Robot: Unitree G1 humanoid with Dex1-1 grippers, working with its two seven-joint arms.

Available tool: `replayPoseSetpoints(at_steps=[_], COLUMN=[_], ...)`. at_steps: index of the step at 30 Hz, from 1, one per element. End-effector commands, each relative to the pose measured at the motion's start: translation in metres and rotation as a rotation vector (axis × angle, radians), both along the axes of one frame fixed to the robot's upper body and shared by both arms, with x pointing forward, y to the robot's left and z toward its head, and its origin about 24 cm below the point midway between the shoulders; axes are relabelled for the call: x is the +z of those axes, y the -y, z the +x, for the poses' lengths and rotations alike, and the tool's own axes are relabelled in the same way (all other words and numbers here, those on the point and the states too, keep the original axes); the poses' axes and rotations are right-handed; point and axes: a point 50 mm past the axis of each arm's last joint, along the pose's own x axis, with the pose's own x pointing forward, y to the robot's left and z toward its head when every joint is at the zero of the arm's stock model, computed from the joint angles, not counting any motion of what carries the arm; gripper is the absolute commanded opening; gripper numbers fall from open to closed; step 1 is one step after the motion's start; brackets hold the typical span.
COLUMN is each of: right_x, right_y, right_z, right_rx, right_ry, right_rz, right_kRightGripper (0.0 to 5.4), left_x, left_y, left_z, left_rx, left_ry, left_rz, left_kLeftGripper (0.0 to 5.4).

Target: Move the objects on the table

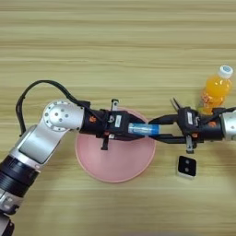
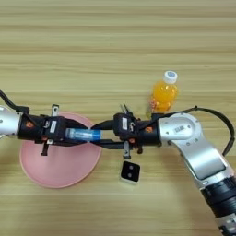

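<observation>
Nearest my camera I see the small black square block (image 2: 130, 172) lying flat on the table (image 1: 115, 41), just off the right edge of the pink plate (image 1: 115, 161) and apart from it.

Above the plate, the blue-and-white tube (image 1: 144, 129) lies with its long axis left to right, roughly level, over the plate's far right part. It does not touch the plate. The left gripper (image 1: 131, 129) comes in from the left and pinches the tube's left end between its black fingers. The right gripper (image 2: 94, 136) reaches in from the right, its two fingers spread, one along the far side and one along the near side of the tube's right end; I cannot tell if they press on it.

Just behind the right gripper's body, the dark tips of the pliers (image 1: 176, 104) stick out, pointing away from me; their handles are mostly hidden.

Farthest off, the orange-drink bottle (image 2: 164, 94) stands on the table beyond the right wrist, white cap toward the far side.
</observation>
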Motion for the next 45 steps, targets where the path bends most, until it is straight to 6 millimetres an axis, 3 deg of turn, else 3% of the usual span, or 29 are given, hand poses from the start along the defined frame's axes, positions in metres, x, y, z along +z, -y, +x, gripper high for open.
replayPoseSetpoints(at_steps=[1,19,20,45], right_x=[0.0014,0.0006,0.0006,-0.0003], right_y=[-0.0016,-0.0014,-0.0013,0.0010], right_z=[-0.0005,-0.0001,0.0001,0.0033], right_rx=[0.019,0.018,0.017,-0.002], right_ry=[0.008,0.005,0.006,0.014], right_rz=[-0.001,-0.001,-0.001,0.000], right_kRightGripper=[1.40,1.40,1.40,1.40], left_x=[0.0035,0.0045,0.0048,0.0123], left_y=[-0.0008,0.0005,0.0007,0.0015], left_z=[0.0026,0.0040,0.0041,0.0010], left_rx=[-0.003,0.001,0.000,-0.025], left_ry=[0.026,0.035,0.036,0.054], left_rz=[0.021,0.002,0.000,-0.055], left_kLeftGripper=[1.34,1.34,1.70,4.01])
